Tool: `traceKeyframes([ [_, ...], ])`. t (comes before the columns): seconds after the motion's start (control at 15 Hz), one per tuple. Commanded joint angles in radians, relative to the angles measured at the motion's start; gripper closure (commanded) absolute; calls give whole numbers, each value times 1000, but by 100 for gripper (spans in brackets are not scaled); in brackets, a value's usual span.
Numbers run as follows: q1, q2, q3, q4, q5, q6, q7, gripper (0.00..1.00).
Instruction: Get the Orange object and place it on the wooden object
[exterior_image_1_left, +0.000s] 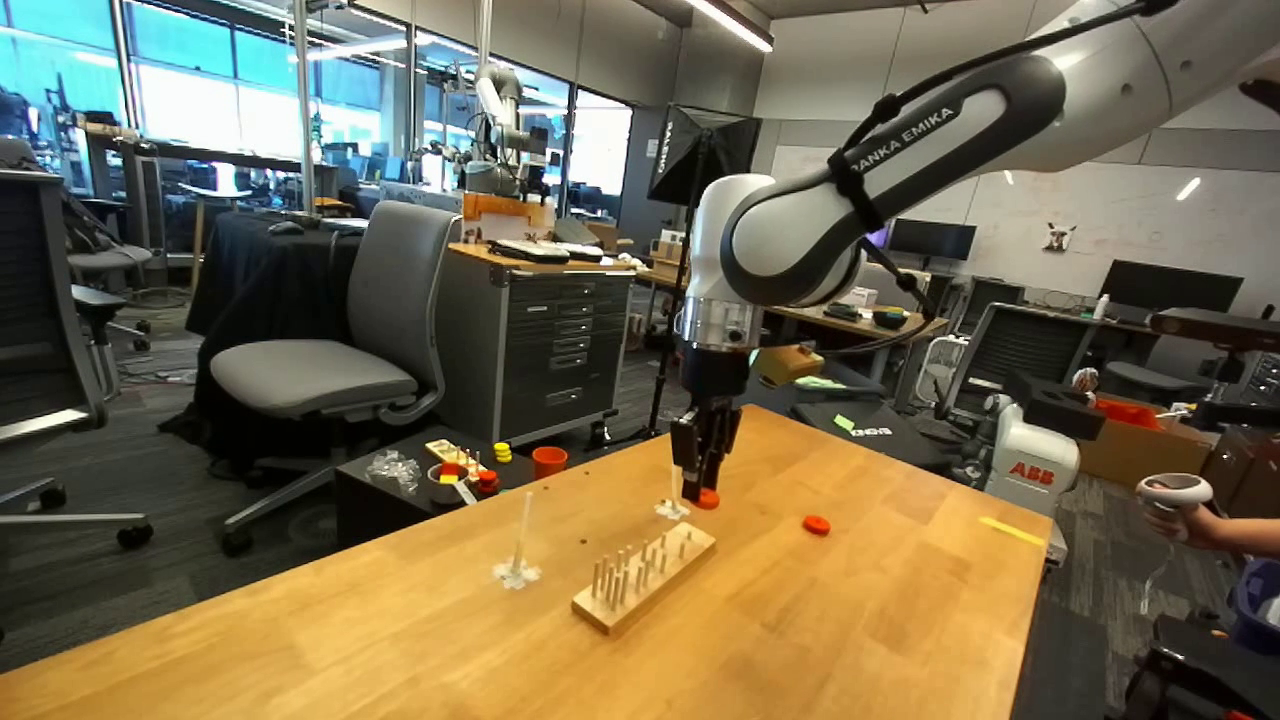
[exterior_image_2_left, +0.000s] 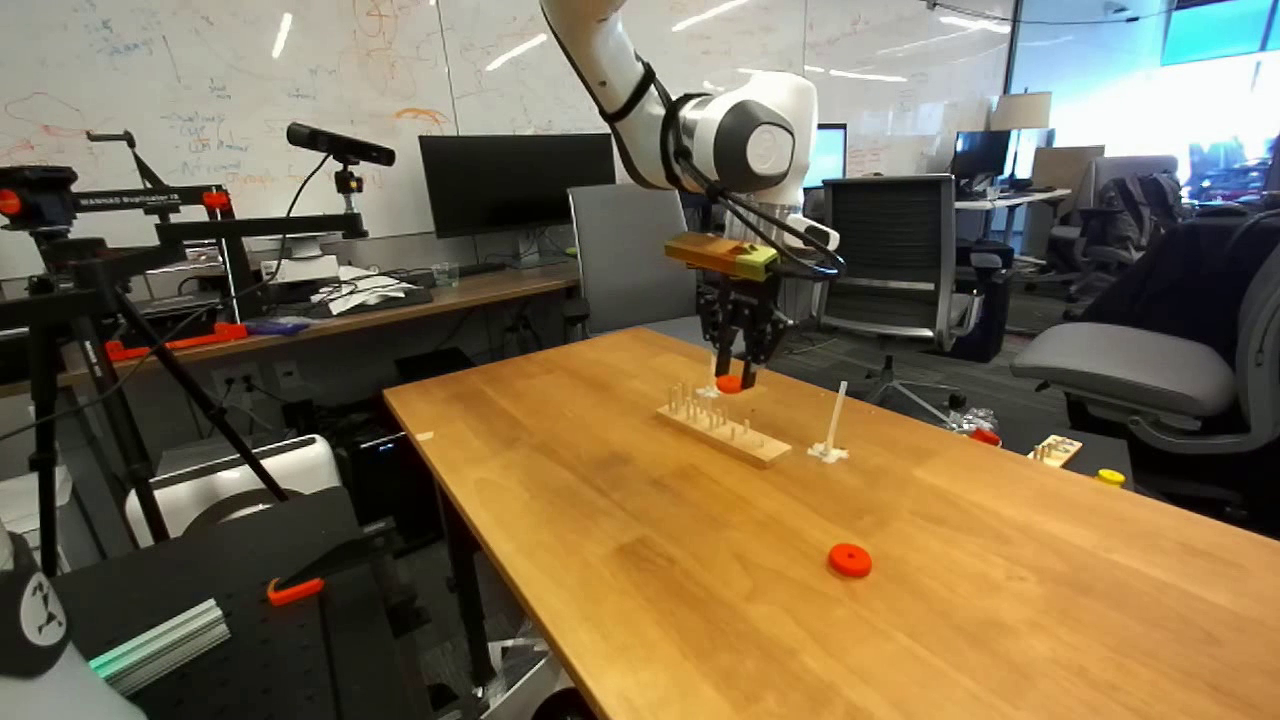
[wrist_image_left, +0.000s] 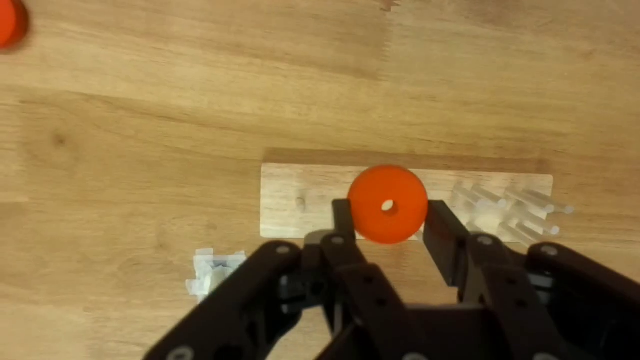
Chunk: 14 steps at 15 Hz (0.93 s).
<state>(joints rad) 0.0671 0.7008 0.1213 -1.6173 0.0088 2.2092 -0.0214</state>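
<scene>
My gripper (wrist_image_left: 389, 216) is shut on the Orange object (wrist_image_left: 385, 227), a flat round orange-red disc with a small centre hole. The fingers touch it on two opposite sides and hold it flat, above the table. Both exterior views show the gripper (exterior_image_1_left: 700, 494) (exterior_image_2_left: 736, 378) pointing down with the disc (exterior_image_1_left: 708, 499) (exterior_image_2_left: 729, 384) at its tips. The wooden object (wrist_image_left: 280, 200) is a pale slab with thin upright pegs, also in both exterior views (exterior_image_1_left: 612, 622) (exterior_image_2_left: 765, 455). In the wrist view the disc covers the slab's middle, with several pegs to the right and one to the left.
A lookalike orange-red disc (exterior_image_1_left: 816, 525) (exterior_image_2_left: 850, 560) (wrist_image_left: 9, 24) lies on the wooden table (exterior_image_1_left: 850, 620). Two thin pale posts stand on taped bases near the slab, a nearer post (exterior_image_1_left: 522, 535) and a farther post (exterior_image_1_left: 674, 484).
</scene>
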Motion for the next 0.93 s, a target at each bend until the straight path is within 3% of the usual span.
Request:
traceKeyframes([
  [0.0,14,67,-16,103,20,-67,18,84],
  [0.87,20,164,-14,190,18,-103,11,84],
])
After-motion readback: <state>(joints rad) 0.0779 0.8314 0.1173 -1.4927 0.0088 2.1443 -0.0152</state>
